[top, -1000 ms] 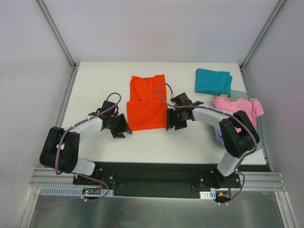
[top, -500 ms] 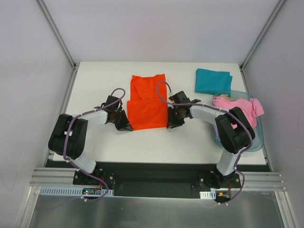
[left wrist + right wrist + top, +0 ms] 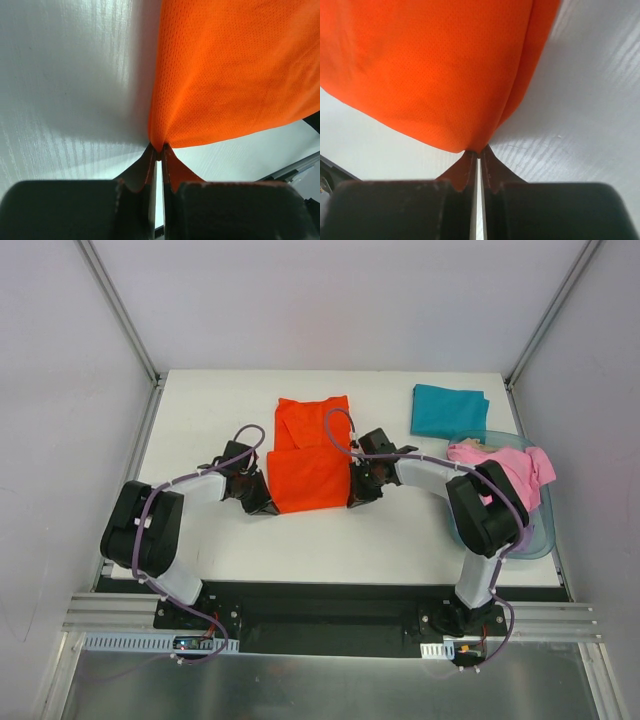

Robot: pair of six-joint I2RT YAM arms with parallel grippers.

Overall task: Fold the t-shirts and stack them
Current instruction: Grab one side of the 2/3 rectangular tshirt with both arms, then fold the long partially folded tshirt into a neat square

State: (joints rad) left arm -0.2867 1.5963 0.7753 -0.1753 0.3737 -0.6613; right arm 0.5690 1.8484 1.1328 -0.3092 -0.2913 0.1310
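The orange-red t-shirt lies partly folded in the middle of the desk, its near half doubled over. The left pincer is clenched on the shirt's near left corner and the right pincer grips the near right corner, both low at the desk surface. A folded teal t-shirt rests at the far right. A pink t-shirt drapes over the blue tub at the right edge.

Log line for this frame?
left gripper: shut on orange t-shirt, near-left corner | right gripper: shut on it, near-right corner | teal t-shirt: folded, far right
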